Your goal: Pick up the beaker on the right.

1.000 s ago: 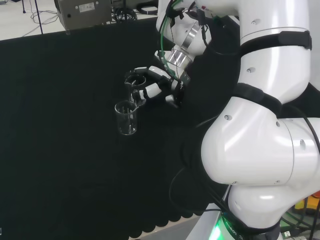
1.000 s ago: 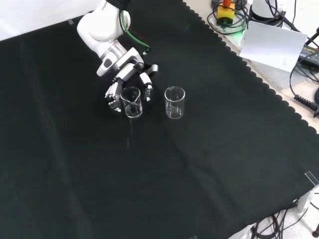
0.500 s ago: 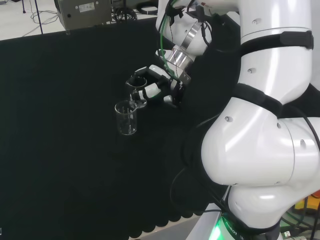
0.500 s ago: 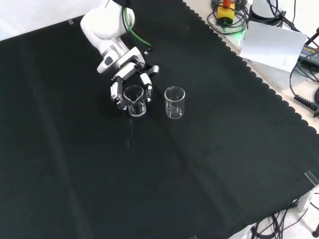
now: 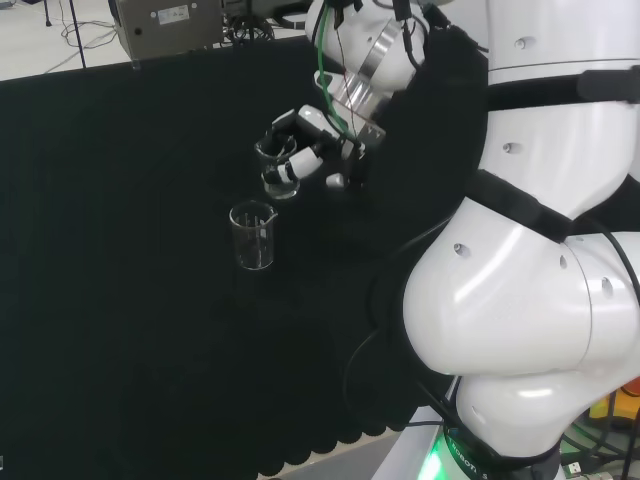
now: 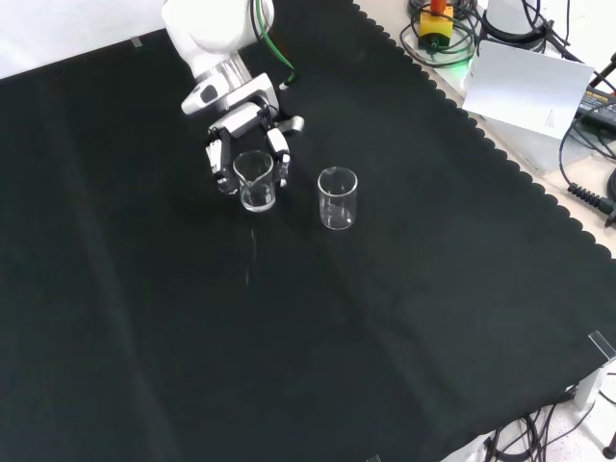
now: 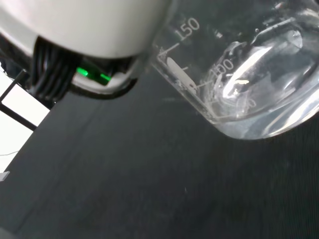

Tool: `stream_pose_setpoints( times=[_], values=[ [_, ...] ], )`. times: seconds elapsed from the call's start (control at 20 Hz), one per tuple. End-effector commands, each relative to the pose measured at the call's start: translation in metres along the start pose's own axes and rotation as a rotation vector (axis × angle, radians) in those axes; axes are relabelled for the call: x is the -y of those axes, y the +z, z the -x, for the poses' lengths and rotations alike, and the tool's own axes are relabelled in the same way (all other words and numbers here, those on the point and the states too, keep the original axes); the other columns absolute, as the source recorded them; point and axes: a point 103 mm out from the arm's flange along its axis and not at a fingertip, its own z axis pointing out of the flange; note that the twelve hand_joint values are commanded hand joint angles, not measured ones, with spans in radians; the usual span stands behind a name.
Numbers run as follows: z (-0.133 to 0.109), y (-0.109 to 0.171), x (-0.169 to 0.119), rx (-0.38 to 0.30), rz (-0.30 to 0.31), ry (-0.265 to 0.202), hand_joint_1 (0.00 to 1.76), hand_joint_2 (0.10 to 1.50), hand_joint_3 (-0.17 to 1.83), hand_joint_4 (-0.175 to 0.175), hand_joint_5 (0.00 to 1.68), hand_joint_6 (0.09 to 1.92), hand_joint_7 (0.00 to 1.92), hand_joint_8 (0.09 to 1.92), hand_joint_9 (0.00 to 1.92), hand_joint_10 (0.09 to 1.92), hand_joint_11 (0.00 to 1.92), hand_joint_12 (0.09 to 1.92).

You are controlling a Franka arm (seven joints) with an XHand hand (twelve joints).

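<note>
The robot hand (image 6: 245, 144) has its fingers curled around a clear beaker (image 6: 255, 180), apparently lifted just clear of the black-clothed table (image 6: 289, 337), though glass against dark cloth makes the gap hard to judge. A second beaker (image 6: 337, 198) stands upright just right of it in the front view, untouched.

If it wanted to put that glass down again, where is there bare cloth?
Nearly everywhere. In the front view the cloth lies bare below both beakers and to the left of the hand. The one tight spot is the gap between the held beaker and the standing beaker.
</note>
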Motion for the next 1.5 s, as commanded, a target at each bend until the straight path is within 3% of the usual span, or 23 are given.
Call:
stream_pose_setpoints(
  times=[0.05,0.6,0.95,1.5],
  values=[
    [-0.006,-0.037,0.010,0.104,-0.003,-0.023,1.33,0.60,0.66,-0.175,1.37,0.46,1.44,0.40,1.72,0.11,1.39,0.64],
    [-0.010,-0.045,0.015,0.111,-0.045,-0.023,1.33,0.60,0.66,-0.175,1.40,0.41,1.47,0.35,1.75,0.12,1.40,0.62],
    [-0.020,-0.055,0.024,0.152,-0.091,-0.025,1.33,0.59,0.67,-0.175,1.41,0.40,1.47,0.34,1.76,0.13,1.42,0.62],
    [-0.041,-0.074,0.063,0.235,-0.183,0.025,1.33,0.57,0.70,-0.175,1.43,0.37,1.49,0.32,1.79,0.14,1.45,0.61]
  ],
)
